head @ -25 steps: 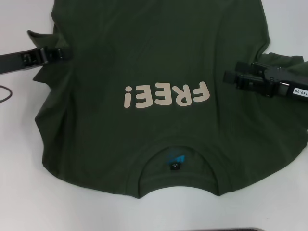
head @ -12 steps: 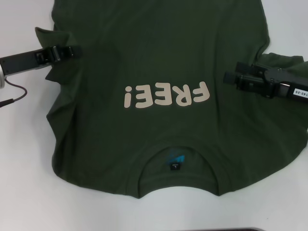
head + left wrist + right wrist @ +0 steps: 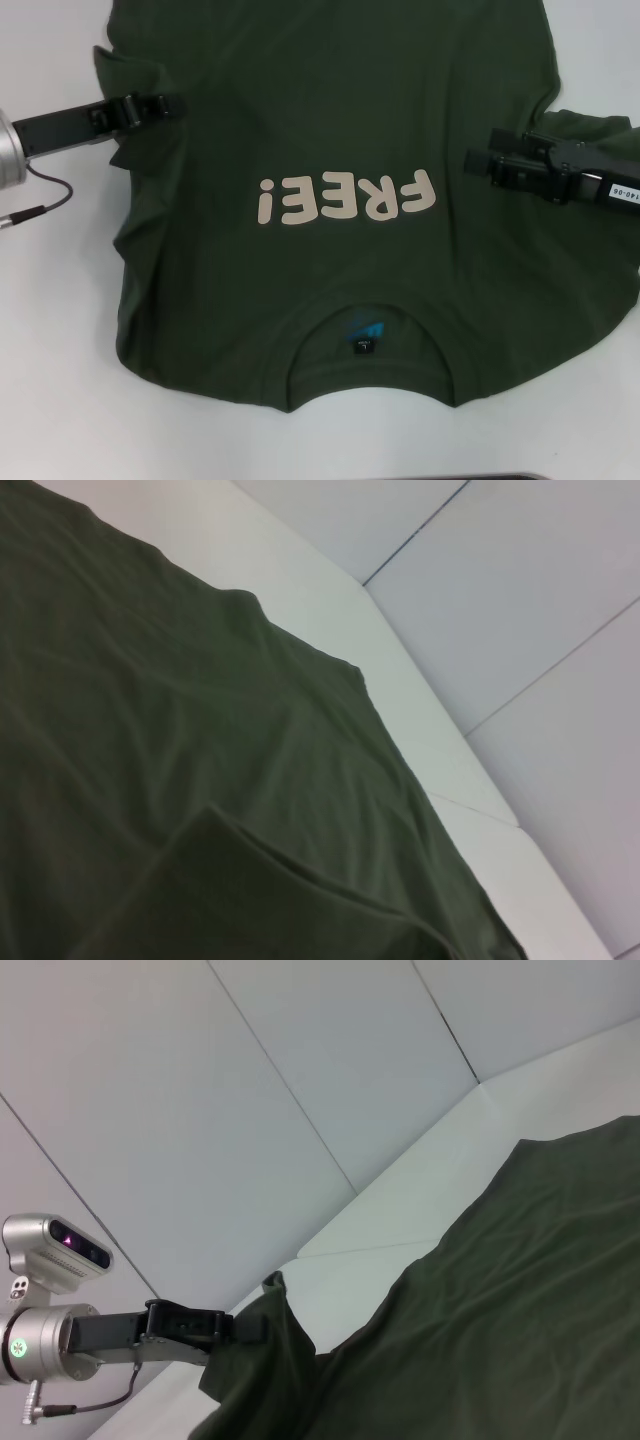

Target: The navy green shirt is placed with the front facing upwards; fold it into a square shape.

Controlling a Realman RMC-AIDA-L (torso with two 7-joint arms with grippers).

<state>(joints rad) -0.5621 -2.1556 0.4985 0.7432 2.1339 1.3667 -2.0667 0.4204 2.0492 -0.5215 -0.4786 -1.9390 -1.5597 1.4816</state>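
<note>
Cotton cloth in a dark olive green covers most of the white counter (image 3: pixel 60 400): the navy green shirt (image 3: pixel 330 120) lies front up, its soft matte knit rumpled into shallow ripples and its collar at the near edge of the head view. Pale pinkish-cream block letters (image 3: pixel 345 198) with rounded corners run across the chest between the two tools and read upside down from the head camera. Below them, inside the curved ribbed neckline, sits a small black-and-blue neck label (image 3: pixel 362 338). The left tool (image 3: pixel 172 104) is a slim black clamp on a dark arm with a silver metal cuff and a thin black cable (image 3: pixel 45 205). It reaches in from the left edge, and its tips are pinched shut on the shirt's left sleeve, which rises in a bunched, pointed fold just behind the tool; in the right wrist view the same tool shows farther off with cloth hanging from it in a limp drape. The right tool (image 3: pixel 480 160) is a blockier black clamp. It rests over the shirt's right side just short of the letters, with the folded right sleeve heaped behind it, and I cannot tell how far its tips stand apart, but they do not grip cloth. The left wrist view shows only wrinkled green fabric with a doubled edge, on the smooth white counter.
</note>
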